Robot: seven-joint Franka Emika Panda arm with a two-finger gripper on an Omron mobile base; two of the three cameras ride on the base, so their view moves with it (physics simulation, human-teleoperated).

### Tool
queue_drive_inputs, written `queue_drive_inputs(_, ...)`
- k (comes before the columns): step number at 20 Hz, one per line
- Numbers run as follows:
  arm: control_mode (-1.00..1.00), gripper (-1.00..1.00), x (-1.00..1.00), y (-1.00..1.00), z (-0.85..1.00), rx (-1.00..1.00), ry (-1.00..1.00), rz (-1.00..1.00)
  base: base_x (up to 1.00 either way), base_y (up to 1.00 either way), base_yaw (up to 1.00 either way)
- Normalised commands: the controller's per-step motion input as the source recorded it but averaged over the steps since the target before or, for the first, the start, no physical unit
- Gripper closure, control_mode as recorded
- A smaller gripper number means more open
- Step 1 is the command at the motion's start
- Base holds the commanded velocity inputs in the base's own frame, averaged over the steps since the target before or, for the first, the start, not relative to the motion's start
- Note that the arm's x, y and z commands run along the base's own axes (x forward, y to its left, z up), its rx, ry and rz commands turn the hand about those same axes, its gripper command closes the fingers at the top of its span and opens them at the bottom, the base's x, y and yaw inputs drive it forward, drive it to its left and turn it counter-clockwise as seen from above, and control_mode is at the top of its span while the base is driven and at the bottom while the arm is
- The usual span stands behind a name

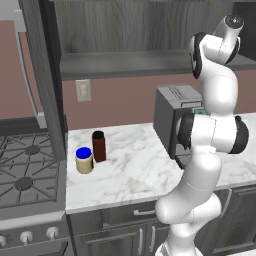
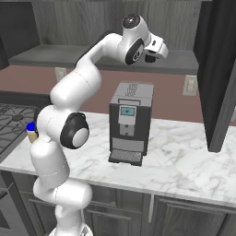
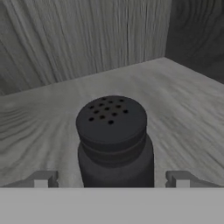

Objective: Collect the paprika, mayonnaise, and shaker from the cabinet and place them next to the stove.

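Two spread fingertips (image 3: 41, 179) flanking the shaker (image 3: 114, 140).

Wall: terracotta-pink wall (image 1: 125, 102) behind the marble counter (image 1: 135, 172)
Outlet: white wall outlet (image 1: 83, 90) above the counter
Appliance: grey coffee machine (image 2: 130, 122) on the counter
Drawers: dark base cabinets (image 2: 184, 214) below the counter

The white arm rises from its base, bends at the dark elbow and reaches high toward the far wall. The claw (image 3: 111, 180) points forward, its two fingertips (image 3: 43, 179) spread wide apart, nothing touching either.
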Motion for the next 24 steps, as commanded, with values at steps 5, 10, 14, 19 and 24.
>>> queue_drive_inputs(5, -1.0, 1.0, 0.0, 0.0, -0.01, 0.0, 0.0, 0.04, 0.0, 0.0, 0.0)
queue_drive_inputs(10, -1.0, 1.0, 0.0, 0.0, 0.0, 0.0, -0.01, 0.04, 0.0, 0.0, 0.0)
queue_drive_inputs(14, -1.0, 1.0, 0.0, 0.0, 0.0, 0.0, 0.0, 0.0, 0.0, 0.0, 0.0)
queue_drive_inputs(19, -1.0, 1.0, -0.27, 0.0, -0.19, 0.0, 0.03, 0.0, 0.0, 0.0, 0.0)
queue_drive_inputs(24, -1.0, 1.0, -0.92, 0.0, -0.31, -0.04, -0.01, 0.02, 0.0, 0.0, 0.0)
